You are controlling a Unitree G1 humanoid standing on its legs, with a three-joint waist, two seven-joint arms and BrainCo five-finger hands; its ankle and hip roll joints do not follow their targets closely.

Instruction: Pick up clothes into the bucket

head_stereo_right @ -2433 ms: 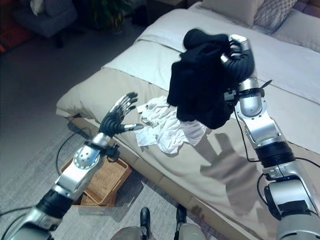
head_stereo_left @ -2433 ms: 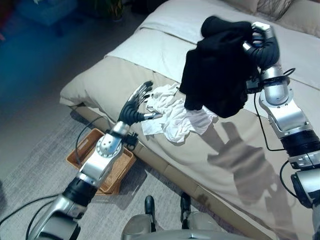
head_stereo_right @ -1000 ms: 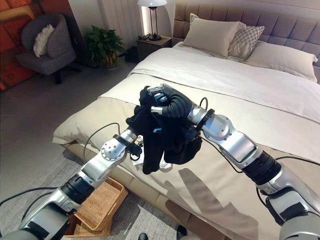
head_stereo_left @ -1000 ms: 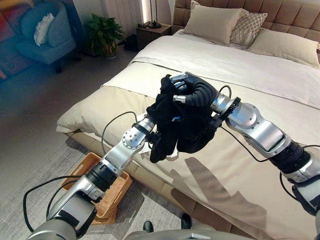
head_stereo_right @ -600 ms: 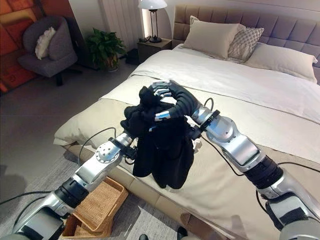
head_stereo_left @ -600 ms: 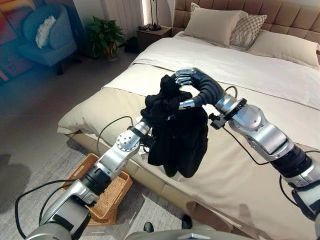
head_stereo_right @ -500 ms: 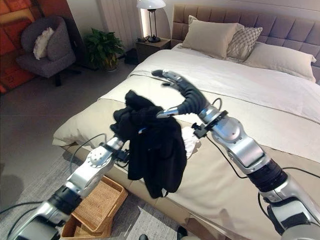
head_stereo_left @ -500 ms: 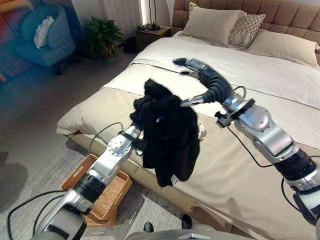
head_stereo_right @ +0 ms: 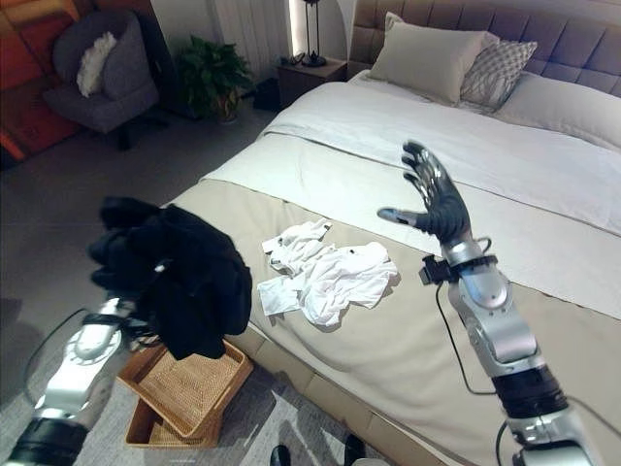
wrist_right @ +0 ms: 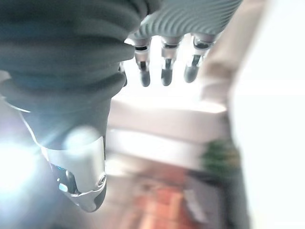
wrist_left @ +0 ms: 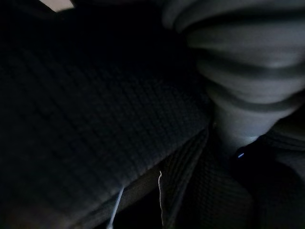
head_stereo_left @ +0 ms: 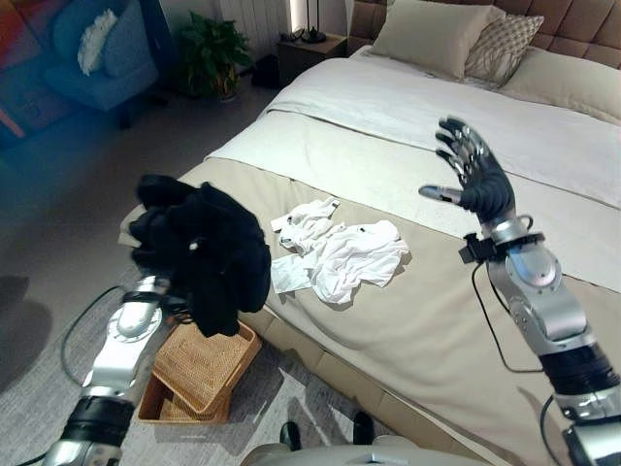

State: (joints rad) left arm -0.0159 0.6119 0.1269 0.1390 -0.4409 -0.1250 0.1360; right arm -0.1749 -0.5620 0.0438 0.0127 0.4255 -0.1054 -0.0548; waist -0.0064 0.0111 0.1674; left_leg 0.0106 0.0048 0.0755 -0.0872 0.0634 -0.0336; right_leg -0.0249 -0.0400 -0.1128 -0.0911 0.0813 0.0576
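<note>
Evidently the left hand (wrist_left: 238,71), buried in the black garment (head_stereo_left: 204,252) above the basket (head_stereo_left: 199,364), grip untellable, could drop it into the basket; right hand (head_stereo_left: 475,175) spread wide.

A bed (head_stereo_left: 437,320) with a beige cover carries pillows (head_stereo_right: 432,58) at its head, while an armchair (head_stereo_right: 92,83), a potted plant (head_stereo_right: 209,73) and a nightstand (head_stereo_right: 306,73) stand beyond.
</note>
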